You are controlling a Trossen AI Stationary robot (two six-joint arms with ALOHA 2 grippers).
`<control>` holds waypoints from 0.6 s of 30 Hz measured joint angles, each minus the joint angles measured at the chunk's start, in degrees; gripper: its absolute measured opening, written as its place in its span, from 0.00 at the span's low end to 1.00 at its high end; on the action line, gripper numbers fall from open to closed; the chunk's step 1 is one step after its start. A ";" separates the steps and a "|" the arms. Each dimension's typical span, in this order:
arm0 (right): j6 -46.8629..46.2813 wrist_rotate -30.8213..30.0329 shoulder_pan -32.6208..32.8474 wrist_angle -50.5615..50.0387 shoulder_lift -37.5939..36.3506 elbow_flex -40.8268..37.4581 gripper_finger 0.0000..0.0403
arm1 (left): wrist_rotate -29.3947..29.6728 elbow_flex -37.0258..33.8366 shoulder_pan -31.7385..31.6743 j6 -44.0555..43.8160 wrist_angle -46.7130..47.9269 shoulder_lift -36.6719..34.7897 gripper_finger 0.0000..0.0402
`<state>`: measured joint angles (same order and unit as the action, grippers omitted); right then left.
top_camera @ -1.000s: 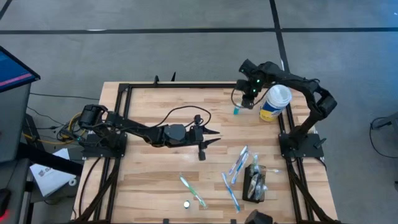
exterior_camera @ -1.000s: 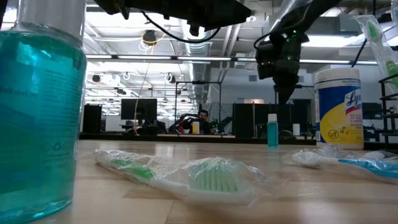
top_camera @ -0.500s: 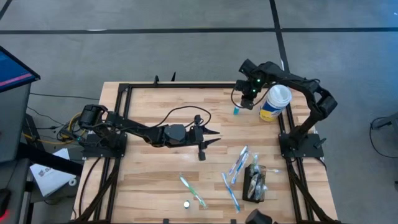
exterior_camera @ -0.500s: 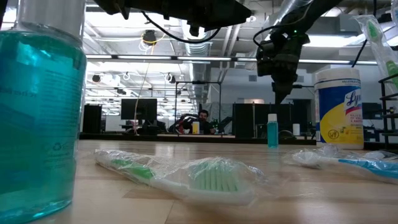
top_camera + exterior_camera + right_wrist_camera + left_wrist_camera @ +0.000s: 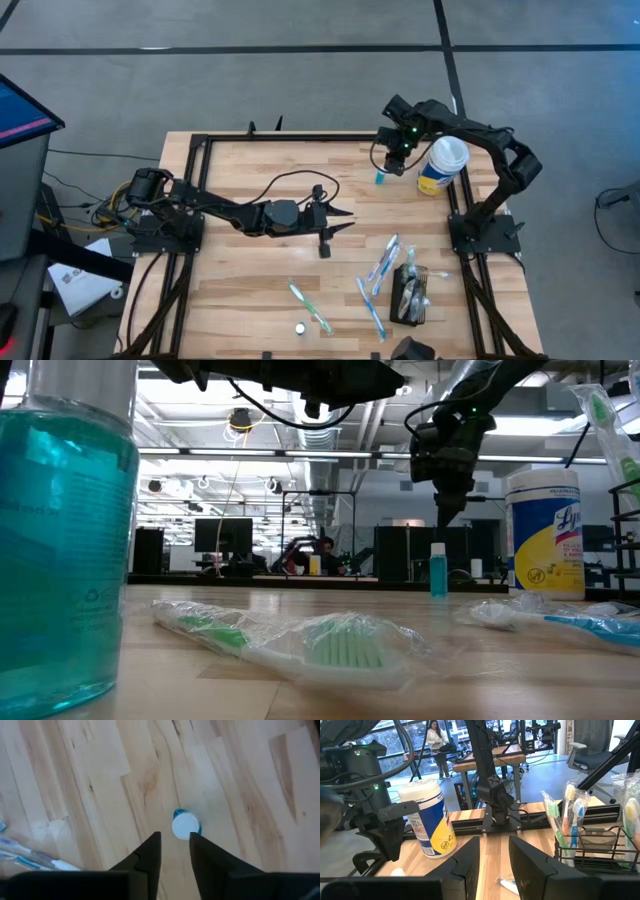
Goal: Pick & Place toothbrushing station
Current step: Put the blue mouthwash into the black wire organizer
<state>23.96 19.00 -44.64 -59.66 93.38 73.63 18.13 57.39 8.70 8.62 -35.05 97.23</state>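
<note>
Two arms show on my feeds. My right gripper (image 5: 393,165) hangs at the table's (image 5: 250,260) far right, above a small teal bottle (image 5: 380,178) with a white cap; in its wrist view the fingers (image 5: 145,855) stand a narrow gap apart, holding nothing, with the cap just past their tips. From table height the gripper sits clear above the bottle (image 5: 438,570), not touching it. A canister (image 5: 441,166) stands just beside the bottle, toward the right edge. My left gripper (image 5: 338,219) waits over the table's middle, its fingers (image 5: 465,862) a narrow gap apart and empty. I find the station (image 5: 410,295), a black mesh holder with toothbrushes in it, at the near right, well apart from both grippers. Wrapped toothbrushes (image 5: 381,262) lie loose beside it.
</note>
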 joint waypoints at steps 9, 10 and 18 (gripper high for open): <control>6.99 -0.24 1.65 1.58 0.04 0.00 0.42 | 0.00 0.00 0.01 0.00 0.00 0.00 0.25; 8.15 -0.84 2.04 1.59 0.04 0.00 0.43 | 0.00 0.00 0.01 0.00 0.00 0.00 0.25; 17.47 -5.98 5.05 1.52 0.04 0.00 0.45 | 0.00 0.00 0.00 0.02 0.00 0.00 0.25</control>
<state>41.43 13.03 -39.59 -58.13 93.43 73.63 18.13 57.39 8.69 8.64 -35.05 97.23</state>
